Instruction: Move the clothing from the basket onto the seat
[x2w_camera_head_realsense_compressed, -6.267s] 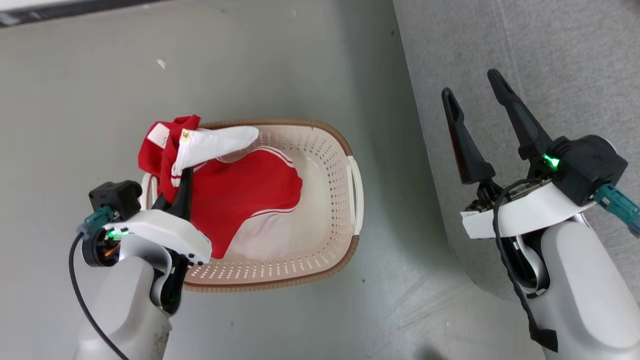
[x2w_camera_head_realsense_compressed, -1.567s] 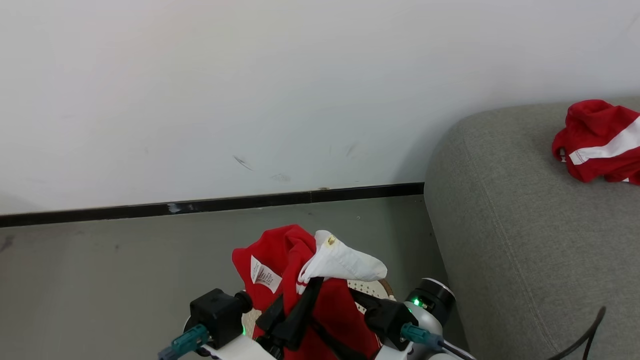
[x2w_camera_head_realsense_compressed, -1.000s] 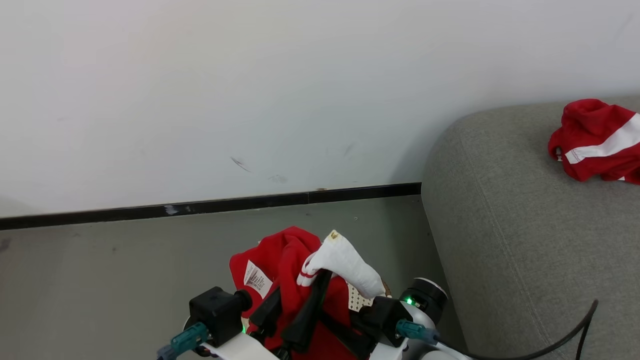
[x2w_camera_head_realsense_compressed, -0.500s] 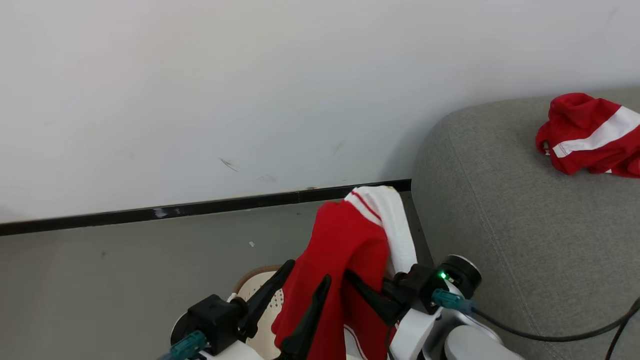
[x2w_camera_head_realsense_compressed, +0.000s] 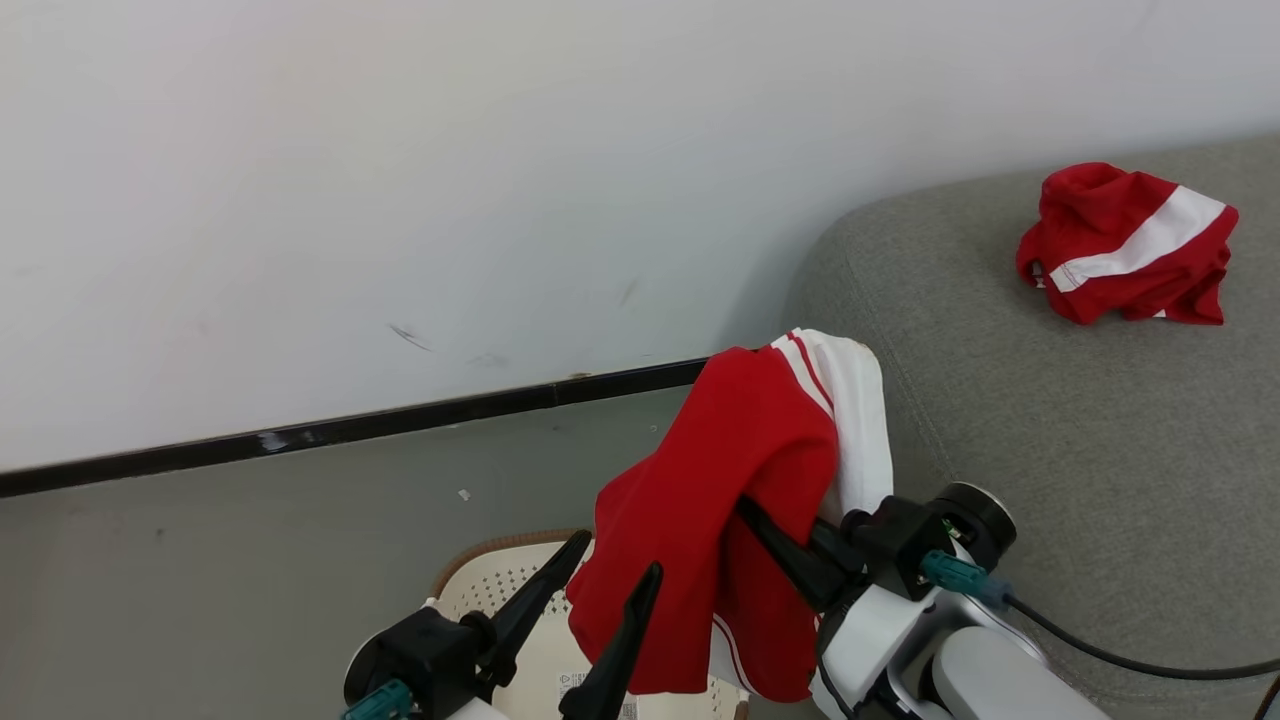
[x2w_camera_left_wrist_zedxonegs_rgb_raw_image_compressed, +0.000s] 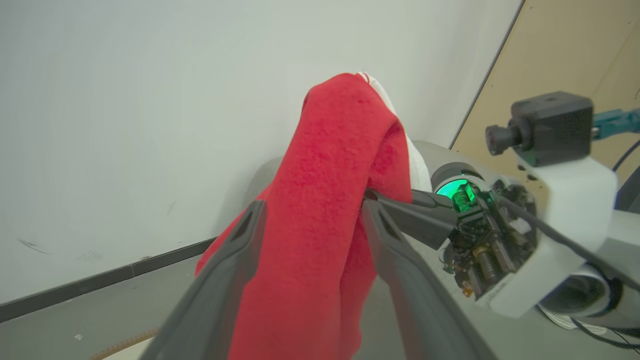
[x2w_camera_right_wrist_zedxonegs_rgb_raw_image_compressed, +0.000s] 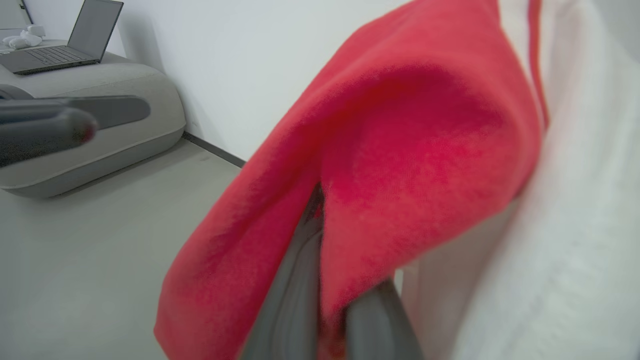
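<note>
The red clothing (x2w_camera_head_realsense_compressed: 730, 480), with a white panel along one edge, hangs in the air over the basket (x2w_camera_head_realsense_compressed: 490, 585) and beside the curved end of the grey-green seat (x2w_camera_head_realsense_compressed: 1050, 430). My right gripper (x2w_camera_head_realsense_compressed: 760, 525) is shut on the clothing (x2w_camera_right_wrist_zedxonegs_rgb_raw_image_compressed: 400, 150), its fingertips buried in a red fold. My left gripper (x2w_camera_head_realsense_compressed: 615, 555) stands open just left of the hanging cloth. In the left wrist view the clothing (x2w_camera_left_wrist_zedxonegs_rgb_raw_image_compressed: 320, 200) drapes between the left gripper's (x2w_camera_left_wrist_zedxonegs_rgb_raw_image_compressed: 314, 207) spread fingers without being pinched.
A second red and white garment (x2w_camera_head_realsense_compressed: 1125, 245) lies crumpled on the seat further back. A white wall with a black skirting strip (x2w_camera_head_realsense_compressed: 350, 430) runs behind. In the right wrist view another grey sofa (x2w_camera_right_wrist_zedxonegs_rgb_raw_image_compressed: 115, 100) carries a laptop (x2w_camera_right_wrist_zedxonegs_rgb_raw_image_compressed: 65, 45).
My left gripper has opened and let go of the clothing. The right gripper has lifted it up and toward the seat. The head camera has tilted up a long way.
</note>
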